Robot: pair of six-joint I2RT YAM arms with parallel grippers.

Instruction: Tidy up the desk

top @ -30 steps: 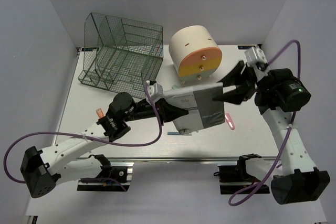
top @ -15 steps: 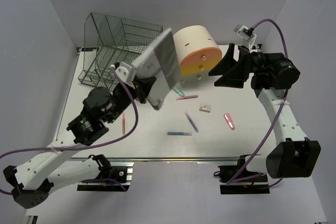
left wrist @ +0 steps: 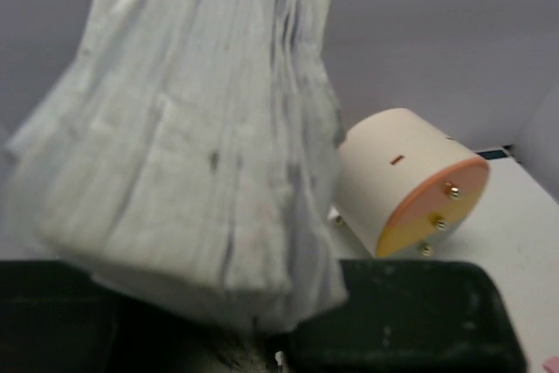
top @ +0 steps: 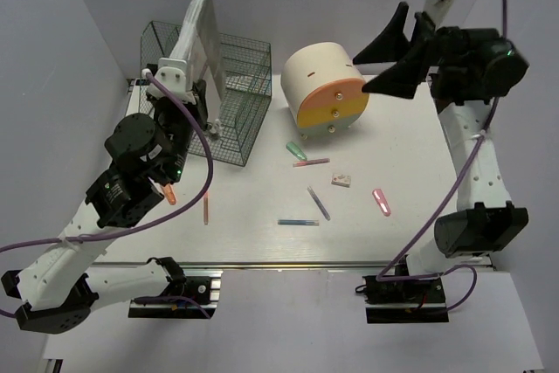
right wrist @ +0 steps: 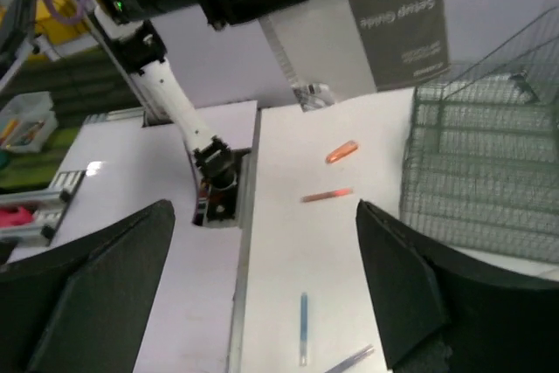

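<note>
The white desk (top: 410, 150) carries scattered small items: a green cap (top: 297, 152), a pink pen (top: 312, 162), a white eraser (top: 341, 180), a pink clip (top: 381, 202), a purple pen (top: 319, 203), a blue pen (top: 298, 222), an orange pen (top: 206, 209) and an orange cap (top: 169, 194). My left gripper (top: 181, 76) is shut on a grey booklet (top: 197, 31), held upright above the dark wire rack (top: 229, 111). In the left wrist view the booklet (left wrist: 192, 128) fills the left and middle of the frame above the gripper (left wrist: 262, 338). My right gripper (top: 393, 54) hangs high at the back right, open and holding nothing.
A cream drawer unit (top: 319, 85) with an orange-yellow front stands at the back centre. A silver rail (top: 288, 264) runs along the desk's near edge. In the right wrist view the wide-apart gripper (right wrist: 262, 286) looks down on the blue pen (right wrist: 303, 328) and the rack (right wrist: 480, 163).
The right gripper moved away from the booklet, opened wide and rose to the back right. The left arm swung the booklet up and left, from mid-desk to above the rack.
</note>
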